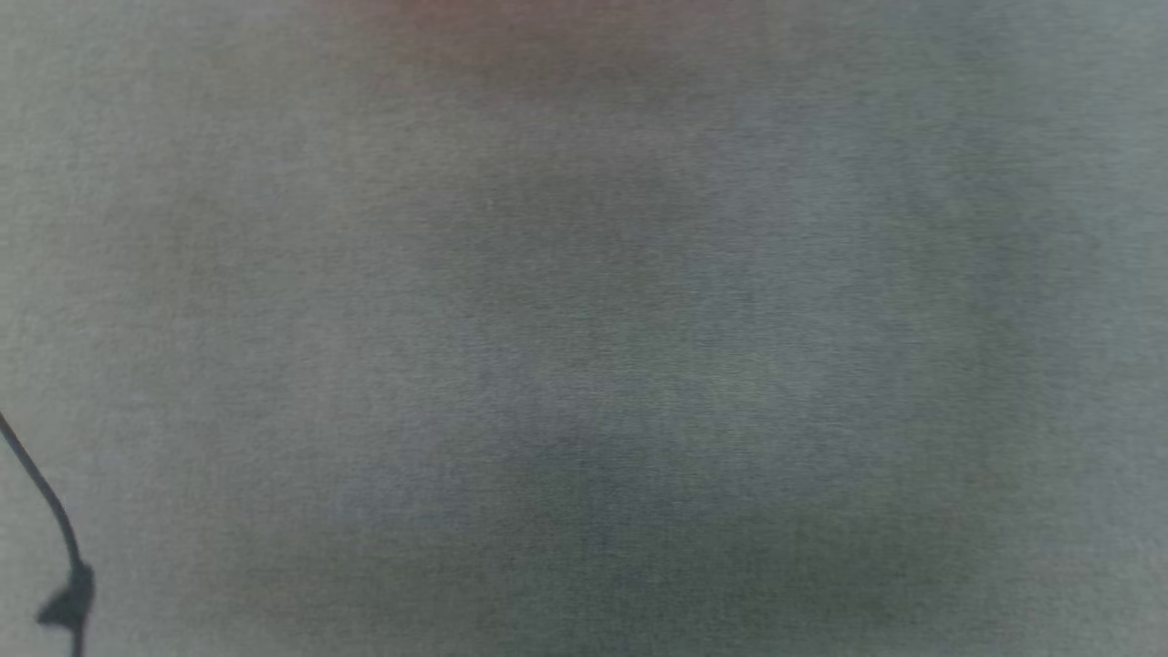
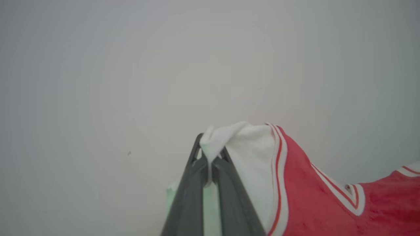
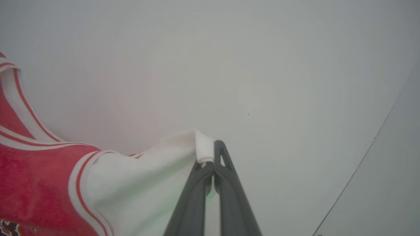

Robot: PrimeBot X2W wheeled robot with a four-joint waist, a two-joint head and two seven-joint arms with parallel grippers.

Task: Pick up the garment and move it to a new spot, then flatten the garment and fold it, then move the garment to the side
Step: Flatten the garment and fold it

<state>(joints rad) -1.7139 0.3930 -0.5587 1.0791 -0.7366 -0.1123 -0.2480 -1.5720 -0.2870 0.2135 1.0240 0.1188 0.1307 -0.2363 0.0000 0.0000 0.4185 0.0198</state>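
Left wrist view: the left end effector [image 2: 210, 154] is clamped on 1 white sleeve [image 2: 252, 157] of the red jersey [image 2: 315, 196], the right end effector [image 3: 211, 152] on the other, the light, limp cloth slung between them, likely best gripped at those sleeve hems.

Red jersey held by both sleeve tips
The garment [image 2: 305, 196] has a red body with white-and-red striped trim. It sags between short white sleeves, one pinched in the left hand [image 2: 210, 154], one in the right hand [image 3: 211, 157]. Dark lettering shows low on the chest.
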